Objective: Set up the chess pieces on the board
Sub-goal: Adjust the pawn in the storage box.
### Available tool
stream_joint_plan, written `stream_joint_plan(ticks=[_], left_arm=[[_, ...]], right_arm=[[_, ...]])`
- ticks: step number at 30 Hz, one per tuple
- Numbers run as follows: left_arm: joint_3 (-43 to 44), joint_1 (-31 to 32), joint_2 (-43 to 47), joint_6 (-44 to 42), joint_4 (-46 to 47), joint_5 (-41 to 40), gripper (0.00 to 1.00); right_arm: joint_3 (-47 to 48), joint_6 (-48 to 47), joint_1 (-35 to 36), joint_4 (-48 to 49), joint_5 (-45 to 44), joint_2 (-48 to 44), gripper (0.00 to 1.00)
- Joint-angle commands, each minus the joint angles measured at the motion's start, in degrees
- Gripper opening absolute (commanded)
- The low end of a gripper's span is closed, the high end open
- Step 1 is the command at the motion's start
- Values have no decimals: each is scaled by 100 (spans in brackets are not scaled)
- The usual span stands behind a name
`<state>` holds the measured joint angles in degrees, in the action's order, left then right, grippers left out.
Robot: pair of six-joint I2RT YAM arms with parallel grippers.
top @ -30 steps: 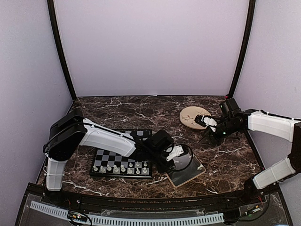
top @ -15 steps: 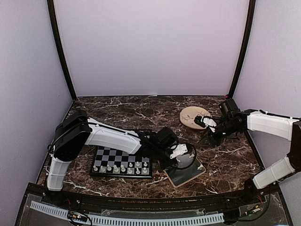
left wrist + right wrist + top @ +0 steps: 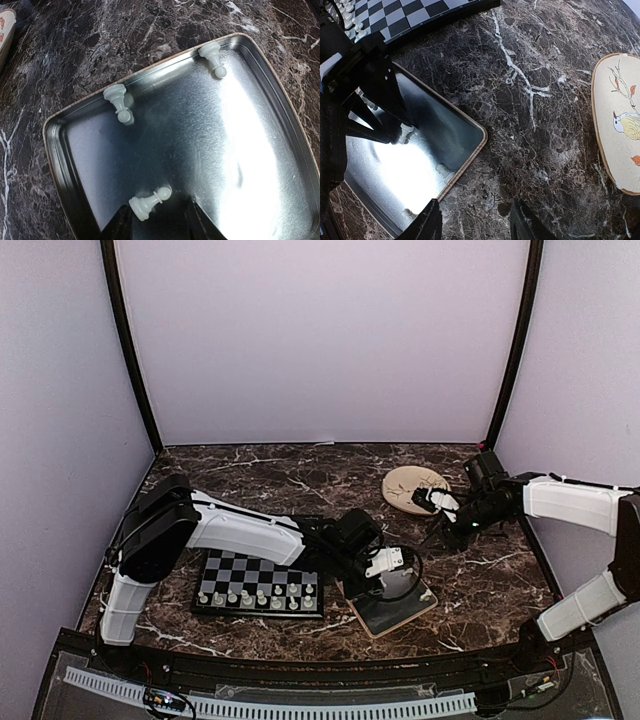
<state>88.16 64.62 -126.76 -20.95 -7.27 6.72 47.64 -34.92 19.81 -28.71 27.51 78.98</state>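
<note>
The board lies at the near left, with several white chess pieces lined up on its near rows. Three more white pawns lie on their sides in the metal tray: one against the far rim, one in the far corner, one near me. My left gripper hangs open just over the tray, and that nearest pawn lies loose between its fingertips, close to the left one. My right gripper stands open above bare marble, right of the tray, with nothing in it.
A round beige plate with a bird drawing sits at the back right, beside my right gripper. The tray rests right of the board, near the front edge. My left arm stretches across the board's far side.
My left gripper has shifted slightly, still above the tray, and its jaws have spread a little. The right arm has barely moved.
</note>
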Motion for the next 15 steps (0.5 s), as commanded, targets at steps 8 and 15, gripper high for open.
stream_joint_plan(ticks=[8,15], left_arm=[[234,-72,-138,-412,-76,443,43],[543,-137,-327,-718,-724,1257,41]], right_arm=[[52,-8,-21,28,217,122,47],[62,-16,-19,-10,247,135,48]])
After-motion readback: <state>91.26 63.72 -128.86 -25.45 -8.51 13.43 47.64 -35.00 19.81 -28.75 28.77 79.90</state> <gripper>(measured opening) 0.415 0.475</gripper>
